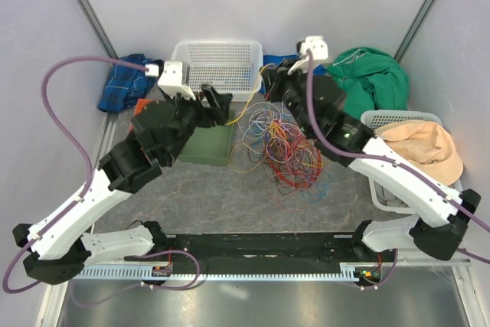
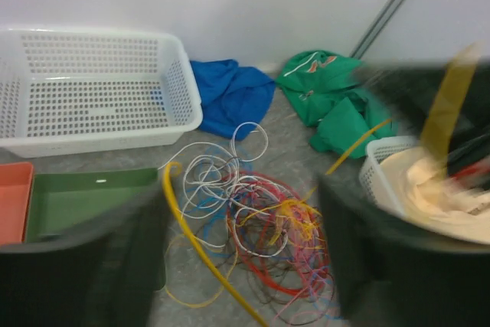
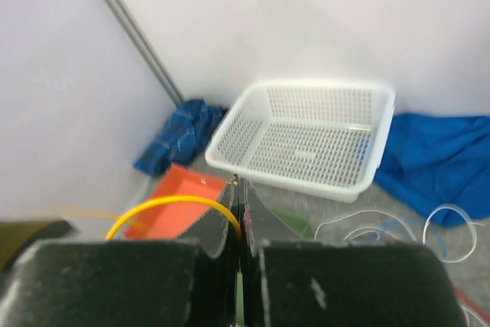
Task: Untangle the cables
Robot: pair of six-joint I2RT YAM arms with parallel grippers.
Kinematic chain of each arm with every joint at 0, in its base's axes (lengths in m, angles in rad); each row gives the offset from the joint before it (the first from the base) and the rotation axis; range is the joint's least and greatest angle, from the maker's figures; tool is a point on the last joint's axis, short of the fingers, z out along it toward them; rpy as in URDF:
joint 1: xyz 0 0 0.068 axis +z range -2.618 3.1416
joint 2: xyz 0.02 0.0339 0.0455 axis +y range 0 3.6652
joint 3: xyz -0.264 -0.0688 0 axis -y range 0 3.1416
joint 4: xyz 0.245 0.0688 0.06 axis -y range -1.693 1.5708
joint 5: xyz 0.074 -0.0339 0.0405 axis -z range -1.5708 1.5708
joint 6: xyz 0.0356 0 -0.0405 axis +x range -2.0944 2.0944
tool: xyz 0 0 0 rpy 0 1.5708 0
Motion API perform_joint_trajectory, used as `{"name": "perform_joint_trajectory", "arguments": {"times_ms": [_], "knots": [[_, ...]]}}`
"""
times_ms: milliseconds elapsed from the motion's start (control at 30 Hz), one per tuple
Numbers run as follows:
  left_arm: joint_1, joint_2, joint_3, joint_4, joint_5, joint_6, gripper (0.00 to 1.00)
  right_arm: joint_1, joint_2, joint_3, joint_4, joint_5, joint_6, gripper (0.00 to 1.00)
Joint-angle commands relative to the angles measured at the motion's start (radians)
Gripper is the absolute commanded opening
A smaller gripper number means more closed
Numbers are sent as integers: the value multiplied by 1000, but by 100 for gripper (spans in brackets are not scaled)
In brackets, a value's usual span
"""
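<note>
Cables (image 1: 285, 147) lying in tangled heap mid-desk (image 1: 230, 201), just right of green tray (image 1: 207, 147), near white basket (image 1: 218, 67). Right claw (image 3: 239, 216) pressing together, pinching yellow cable (image 3: 172, 201); cable arcing away to its left. Left claw (image 1: 220, 105) hanging over tray's far edge, fingers standing wide apart.

Two white baskets (image 1: 218, 45), two trays (image 1: 207, 149), four cloths (image 1: 375, 78), one tangle of cables (image 1: 287, 149).
</note>
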Motion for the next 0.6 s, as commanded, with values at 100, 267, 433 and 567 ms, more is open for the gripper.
{"name": "perform_joint_trajectory", "arguments": {"times_ms": [100, 267, 433, 567], "knots": [[1, -150, -331, 335, -1, -74, 100, -1, 0, 281, -291, 81, -35, 0], [1, -194, -521, 596, 152, -48, 100, -2, 19, 391, -408, 58, -4, 0], [1, -216, -764, 1162, 372, 56, 100, -1, 36, 443, -477, 38, 33, 0], [1, -153, -746, 1229, 479, 134, 100, -1, 26, 422, -497, 10, 56, 0]]}}
